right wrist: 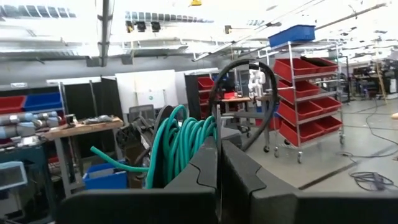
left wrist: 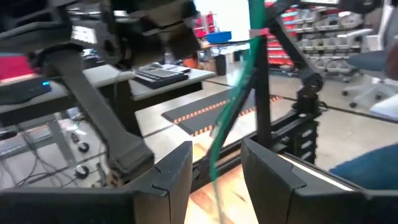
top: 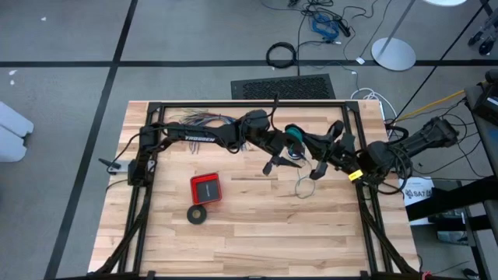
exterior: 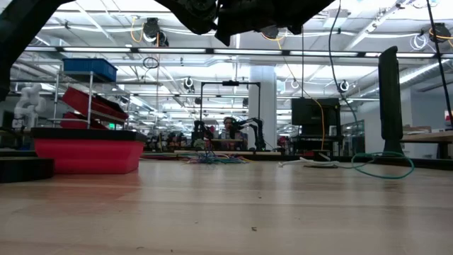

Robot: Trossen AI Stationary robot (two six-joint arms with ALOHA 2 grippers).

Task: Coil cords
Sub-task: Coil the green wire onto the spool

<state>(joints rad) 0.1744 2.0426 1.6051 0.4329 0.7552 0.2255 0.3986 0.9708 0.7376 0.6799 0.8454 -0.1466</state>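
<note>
The teal-green wire is wound into a small coil (right wrist: 180, 140) that stands just past the fingertips of my right gripper (right wrist: 217, 142), which is shut, high above the table's middle. In the high view the coil (top: 294, 134) lies between both grippers. From it a single strand (left wrist: 233, 106) runs down through the gap of my open left gripper (left wrist: 216, 148), clear of both fingers. The wire's loose end (exterior: 382, 166) lies looped on the table. A white cord (exterior: 311, 163) lies flat on the table beside it. My right gripper meets the teal coil at its lower part (right wrist: 210, 132), where the loops come down to the shut fingertips. The fingers hide the place of contact, so the kind of hold does not show. The coil stands up beyond the fingers, lifted clear of the table.
A red box (top: 206, 188) and a black ring (top: 198, 215) sit on the near left of the table. A fanned bundle of coloured wires (top: 204, 119) lies at the far edge under the left arm. Black frame posts (left wrist: 262, 93) edge the table.
</note>
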